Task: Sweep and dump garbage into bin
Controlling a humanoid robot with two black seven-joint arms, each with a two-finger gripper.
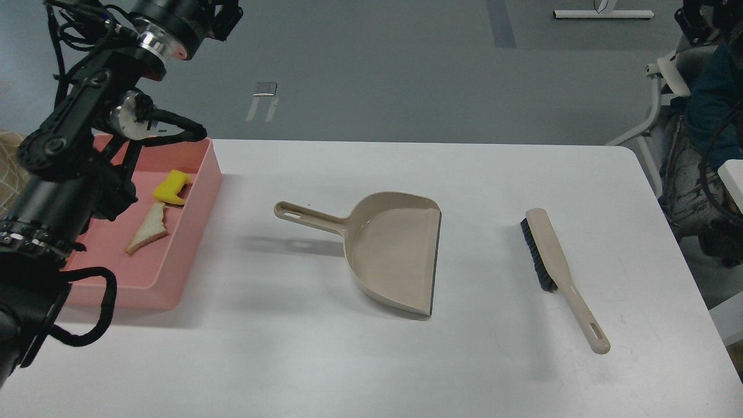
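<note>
Yellow chunk [172,187] and bread wedge [148,229] lying inside pink bin [200,191] at table's [493,174] left; left gripper [223,20] raised, grip state unreadable; right gripper unseen; dustpan [395,255] and brush [560,276] lying apart.

White table [476,174] with rounded corner, grey floor [377,69] behind (2 pale tape strips [262,108] on it), white chair frame [656,110] at right
</note>
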